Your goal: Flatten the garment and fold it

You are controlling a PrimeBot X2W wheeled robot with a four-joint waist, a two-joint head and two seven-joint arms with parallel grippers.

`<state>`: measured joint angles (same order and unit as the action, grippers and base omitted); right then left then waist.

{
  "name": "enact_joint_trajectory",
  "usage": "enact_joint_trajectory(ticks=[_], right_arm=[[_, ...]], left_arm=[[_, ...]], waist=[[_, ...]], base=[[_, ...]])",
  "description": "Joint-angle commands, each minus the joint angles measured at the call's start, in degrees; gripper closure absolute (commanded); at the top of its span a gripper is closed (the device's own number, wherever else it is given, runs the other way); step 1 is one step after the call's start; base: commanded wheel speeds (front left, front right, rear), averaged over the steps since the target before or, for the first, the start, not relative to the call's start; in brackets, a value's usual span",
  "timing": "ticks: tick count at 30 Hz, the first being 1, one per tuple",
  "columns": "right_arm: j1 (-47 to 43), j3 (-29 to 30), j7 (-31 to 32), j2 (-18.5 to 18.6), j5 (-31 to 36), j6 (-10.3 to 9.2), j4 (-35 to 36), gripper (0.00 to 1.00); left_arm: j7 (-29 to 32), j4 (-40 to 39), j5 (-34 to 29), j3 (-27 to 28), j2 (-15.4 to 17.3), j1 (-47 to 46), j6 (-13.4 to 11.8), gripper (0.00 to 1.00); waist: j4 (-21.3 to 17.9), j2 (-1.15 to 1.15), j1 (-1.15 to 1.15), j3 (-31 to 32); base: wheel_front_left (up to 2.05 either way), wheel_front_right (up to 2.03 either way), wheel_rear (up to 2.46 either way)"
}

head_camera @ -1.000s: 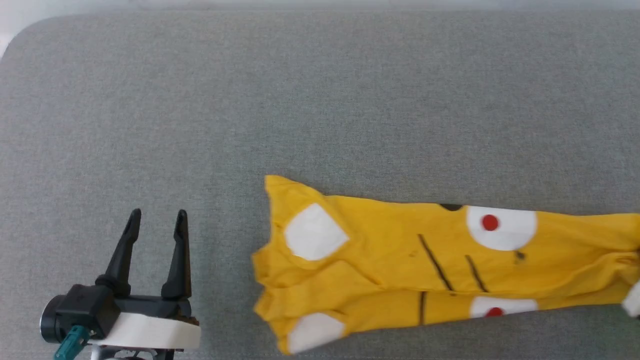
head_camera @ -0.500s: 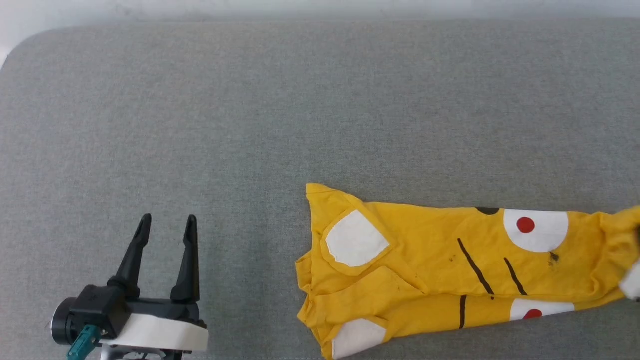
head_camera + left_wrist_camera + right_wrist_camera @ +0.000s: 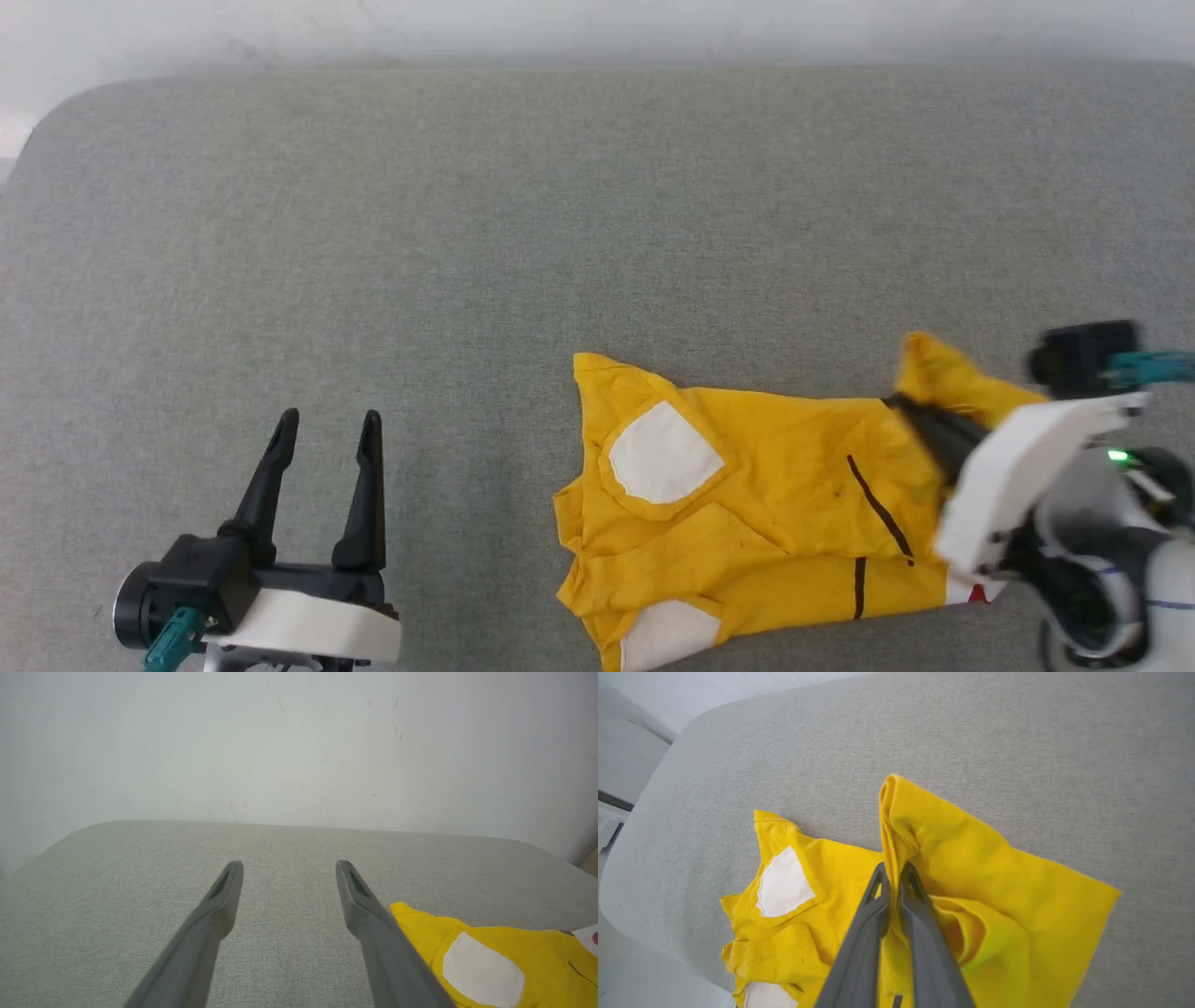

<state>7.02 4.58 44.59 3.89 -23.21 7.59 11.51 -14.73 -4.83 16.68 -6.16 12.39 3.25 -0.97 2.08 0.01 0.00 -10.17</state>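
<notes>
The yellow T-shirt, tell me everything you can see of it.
The T-shirt is bright yellow thin fabric with white patches and black line marks, lying crumpled and partly doubled over on the grey padded surface, towards its near right. The right end effector is shut on one end, holding a fold raised above the rest.

I can read no words, numbers or brands, not even on the bright yellow cotton T-shirt (image 3: 775,467).
</notes>
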Motion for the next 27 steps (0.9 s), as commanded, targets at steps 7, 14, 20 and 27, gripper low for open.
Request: enact_joint_trajectory(ticks=[7, 14, 20, 27], right_arm=[[4.2, -12.4, 0.4, -0.8, -1.4, -0.1, -4.3, 1.0], [8.9, -20.1, -1.8, -1.0, -1.1, -0.1, -11.6, 1.0], [13.0, -25.9, -5.5, -1.0, -1.9, -0.1, -20.0, 1.0], [15.0, -29.1, -9.2, -1.0, -2.2, -0.1, -30.0, 1.0]], left_arm=[[-0.3, 0.8, -0.3, -0.9, -0.1, -0.4, 0.6, 0.0], [-0.2, 1.4, -0.3, -1.9, -0.4, -1.0, 0.8, 0.0], [-0.2, 2.2, 0.1, -2.6, -0.6, -1.7, 1.1, 0.0], [-0.2, 3.3, 0.6, -3.3, -1.1, -2.0, 1.2, 0.0]], waist=[[1.1, -0.01, 0.0, 0.4], [1.9, -0.01, 0.0, 0.8], [3.4, -0.01, 0.0, 1.0], [5.7, -0.01, 0.0, 2.0]], base=[[0.0, 0.0, 0.0], [0.0, 0.0, 0.0], [0.0, 0.0, 0.0], [0.0, 0.0, 0.0]])
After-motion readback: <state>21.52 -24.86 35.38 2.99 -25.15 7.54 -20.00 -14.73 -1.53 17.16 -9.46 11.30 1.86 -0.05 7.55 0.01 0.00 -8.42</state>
